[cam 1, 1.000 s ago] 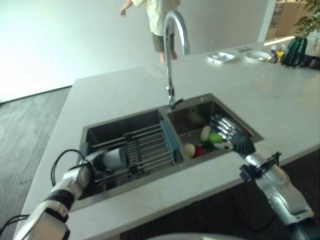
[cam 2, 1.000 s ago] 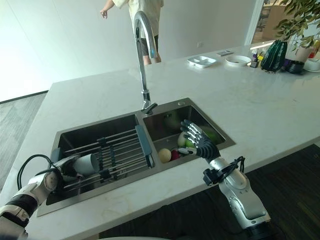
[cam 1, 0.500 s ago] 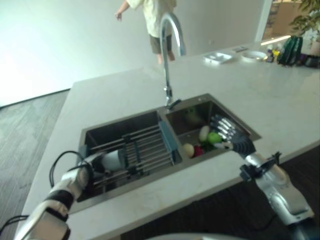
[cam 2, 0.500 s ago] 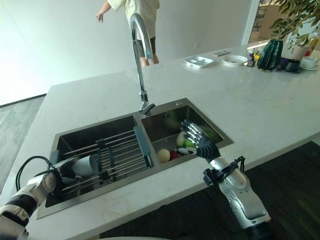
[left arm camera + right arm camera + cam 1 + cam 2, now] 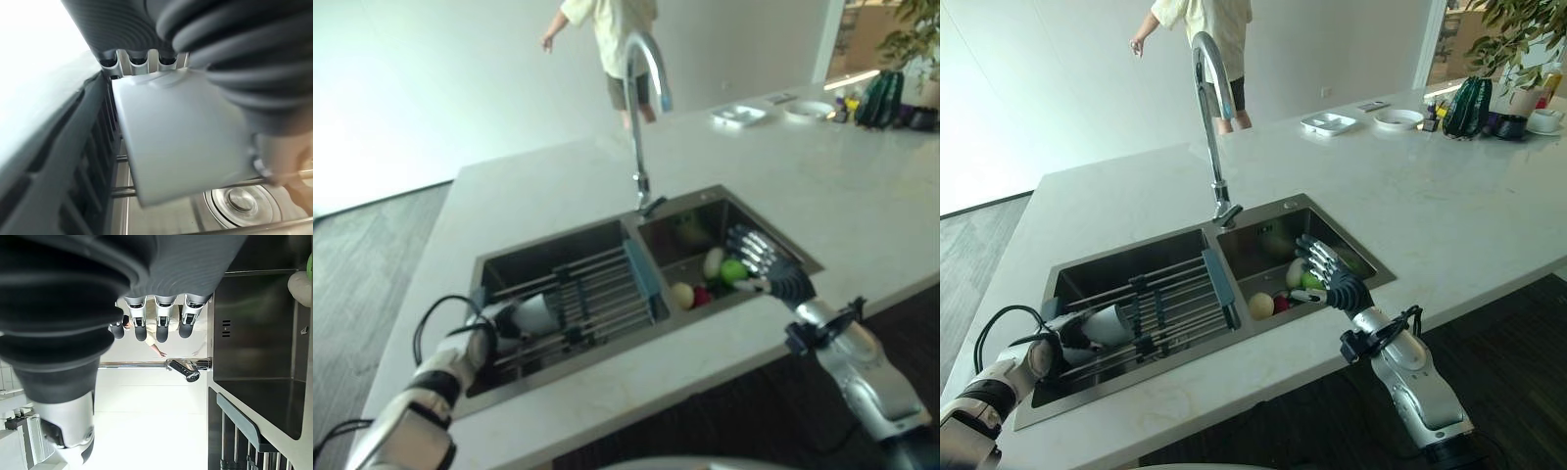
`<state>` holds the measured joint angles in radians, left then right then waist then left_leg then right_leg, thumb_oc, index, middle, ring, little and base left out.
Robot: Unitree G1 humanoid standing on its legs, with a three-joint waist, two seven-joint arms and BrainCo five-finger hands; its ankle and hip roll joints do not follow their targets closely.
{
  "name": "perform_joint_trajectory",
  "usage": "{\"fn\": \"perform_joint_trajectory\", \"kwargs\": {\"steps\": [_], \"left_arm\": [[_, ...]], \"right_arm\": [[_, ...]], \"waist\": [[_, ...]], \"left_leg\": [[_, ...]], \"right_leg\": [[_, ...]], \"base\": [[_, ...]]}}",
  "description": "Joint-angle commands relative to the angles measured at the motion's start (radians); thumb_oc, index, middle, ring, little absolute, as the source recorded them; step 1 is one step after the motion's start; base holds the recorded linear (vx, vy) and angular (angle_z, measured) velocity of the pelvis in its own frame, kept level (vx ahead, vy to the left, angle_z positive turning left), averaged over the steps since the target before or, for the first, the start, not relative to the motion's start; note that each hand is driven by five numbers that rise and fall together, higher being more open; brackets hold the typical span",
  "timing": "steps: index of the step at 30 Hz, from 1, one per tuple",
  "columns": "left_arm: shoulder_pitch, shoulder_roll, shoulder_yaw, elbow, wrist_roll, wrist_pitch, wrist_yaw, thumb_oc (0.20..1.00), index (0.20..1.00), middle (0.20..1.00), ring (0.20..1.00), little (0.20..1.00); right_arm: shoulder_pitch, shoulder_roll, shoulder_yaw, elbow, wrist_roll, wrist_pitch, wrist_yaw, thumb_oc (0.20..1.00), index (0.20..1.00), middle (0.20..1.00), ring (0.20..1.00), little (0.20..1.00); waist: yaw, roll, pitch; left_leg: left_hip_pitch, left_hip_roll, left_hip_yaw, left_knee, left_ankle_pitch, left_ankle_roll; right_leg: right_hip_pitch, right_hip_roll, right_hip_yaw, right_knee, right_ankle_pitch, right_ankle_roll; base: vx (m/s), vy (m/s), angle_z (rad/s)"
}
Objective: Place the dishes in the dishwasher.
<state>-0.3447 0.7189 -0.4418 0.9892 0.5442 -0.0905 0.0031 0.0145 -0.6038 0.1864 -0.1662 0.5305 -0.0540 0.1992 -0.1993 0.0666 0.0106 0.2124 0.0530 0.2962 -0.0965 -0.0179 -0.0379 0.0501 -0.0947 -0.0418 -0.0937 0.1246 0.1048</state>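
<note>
White and cylindrical, a ceramic cup (image 5: 1108, 324) is being grasped on its side by the left hand (image 5: 1060, 345), above the bars of a grey metal drying rack (image 5: 1165, 304) laid across the left basin of the stainless steel double sink (image 5: 1126, 262). The left wrist view adds what the head views cannot: the cup's pale wall (image 5: 181, 142) lies directly against the fingers (image 5: 146, 61), with the thumb beside it, and a round steel drain (image 5: 239, 200) is seen below.

Over the right basin, the right hand (image 5: 1337, 277) is held with fingers released and spread, nothing grasped. Just beyond its fingertips lie a green ball-shaped object (image 5: 1311, 280), a cream rounded object (image 5: 1261, 305) and a small red object (image 5: 1282, 304). The right wrist view shows the straight fingers (image 5: 161, 323) with the curved chrome tap (image 5: 183, 366) beyond them.

A person (image 5: 1205, 29) stands past the white marble counter (image 5: 1410, 196).
</note>
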Motion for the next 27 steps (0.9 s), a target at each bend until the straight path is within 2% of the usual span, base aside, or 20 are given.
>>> {"fn": "perform_joint_trajectory", "kwargs": {"steps": [1,2,6,12,16,21,22,23,24,26,27], "left_arm": [[0.010,0.084,0.001,0.151,0.059,0.059,-0.005,0.200,0.200,0.200,0.200,0.200],[0.007,0.081,0.001,0.139,0.055,0.057,0.000,0.200,0.200,0.200,0.200,0.200],[0.004,0.093,0.013,0.046,0.038,-0.015,0.066,0.200,0.200,0.200,0.200,0.200],[0.017,0.110,0.119,-0.120,-0.101,-0.040,0.185,0.200,0.200,0.200,0.200,0.200],[0.037,0.133,0.181,-0.239,-0.119,-0.076,0.258,0.200,0.200,0.200,0.200,0.200],[0.073,0.176,0.263,-0.440,-0.150,-0.085,0.340,0.200,0.200,0.200,0.200,0.200],[0.071,0.182,0.285,-0.469,-0.189,-0.110,0.362,0.200,0.200,0.200,0.200,0.200],[0.063,0.177,0.325,-0.502,-0.266,-0.165,0.400,0.200,0.200,0.200,0.200,0.200],[0.058,0.171,0.356,-0.523,-0.311,-0.183,0.416,0.200,0.200,0.200,0.200,0.200],[0.061,0.150,0.420,-0.555,-0.412,-0.273,0.465,0.200,0.200,0.200,0.200,0.200],[0.077,0.123,0.483,-0.627,-0.500,-0.293,0.465,0.200,0.200,0.200,0.200,0.200]], "right_arm": [[-0.077,0.012,-0.017,-0.010,0.014,-0.080,-0.007,1.000,1.000,1.000,1.000,1.000],[-0.078,0.012,-0.015,-0.014,0.013,-0.075,-0.009,1.000,1.000,1.000,1.000,1.000],[-0.065,0.015,-0.020,-0.008,0.005,-0.084,-0.008,1.000,1.000,1.000,1.000,1.000],[-0.050,0.021,-0.035,-0.006,0.007,-0.092,-0.010,1.000,1.000,1.000,1.000,1.000],[-0.043,0.027,-0.048,-0.004,0.010,-0.093,-0.012,1.000,1.000,1.000,1.000,1.000],[-0.036,0.035,-0.061,-0.013,0.014,-0.085,-0.011,1.000,1.000,1.000,1.000,1.000],[-0.038,0.036,-0.062,-0.009,0.018,-0.085,-0.009,1.000,1.000,1.000,1.000,1.000],[-0.040,0.040,-0.066,-0.007,0.017,-0.083,-0.009,1.000,1.000,1.000,1.000,1.000],[-0.042,0.046,-0.065,-0.007,0.014,-0.079,-0.013,1.000,1.000,1.000,1.000,1.000],[-0.042,0.067,-0.064,-0.008,-0.005,-0.070,-0.021,1.000,1.000,1.000,1.000,1.000],[-0.033,0.081,-0.071,-0.022,-0.014,-0.058,-0.021,1.000,1.000,1.000,1.000,1.000]], "waist": [[0.027,-0.025,0.042],[0.028,-0.025,0.043],[0.037,-0.027,0.046],[0.059,-0.035,0.052],[0.074,-0.039,0.052],[0.096,-0.044,0.052],[0.099,-0.046,0.051],[0.104,-0.049,0.049],[0.107,-0.050,0.048],[0.113,-0.051,0.043],[0.118,-0.053,0.040]], "left_leg": [[-0.031,-0.059,-0.051,0.009,-0.031,0.058],[-0.031,-0.059,-0.051,0.009,-0.030,0.057],[-0.034,-0.060,-0.055,0.009,-0.030,0.058],[-0.036,-0.062,-0.073,0.009,-0.027,0.058],[-0.040,-0.063,-0.084,0.009,-0.024,0.057],[-0.043,-0.063,-0.102,0.009,-0.023,0.057],[-0.045,-0.063,-0.106,0.009,-0.022,0.057],[-0.045,-0.063,-0.111,0.009,-0.022,0.056],[-0.045,-0.062,-0.114,0.009,-0.021,0.055],[-0.045,-0.061,-0.121,0.009,-0.020,0.054],[-0.046,-0.059,-0.126,0.009,-0.019,0.053]], "right_leg": [[0.058,0.015,-0.055,0.006,-0.066,0.020],[0.059,0.014,-0.056,0.006,-0.065,0.020],[0.058,0.012,-0.061,0.006,-0.062,0.022],[0.061,0.010,-0.068,0.006,-0.060,0.019],[0.062,0.008,-0.078,0.006,-0.060,0.018],[0.067,0.006,-0.090,0.006,-0.065,0.014],[0.067,0.006,-0.091,0.006,-0.066,0.013],[0.069,0.007,-0.093,0.006,-0.068,0.011],[0.071,0.007,-0.095,0.006,-0.070,0.010],[0.074,0.007,-0.098,0.006,-0.073,0.007],[0.076,0.007,-0.100,0.006,-0.077,0.004]], "base": [[0.00,0.000,0.00],[0.00,0.000,0.00],[0.00,0.000,0.00],[-0.01,-0.009,0.04],[0.00,-0.017,0.06],[0.00,-0.028,0.13],[0.01,-0.040,0.12],[0.02,-0.045,0.15],[0.03,-0.046,0.14],[0.03,-0.045,0.12],[0.03,-0.050,0.07]]}}
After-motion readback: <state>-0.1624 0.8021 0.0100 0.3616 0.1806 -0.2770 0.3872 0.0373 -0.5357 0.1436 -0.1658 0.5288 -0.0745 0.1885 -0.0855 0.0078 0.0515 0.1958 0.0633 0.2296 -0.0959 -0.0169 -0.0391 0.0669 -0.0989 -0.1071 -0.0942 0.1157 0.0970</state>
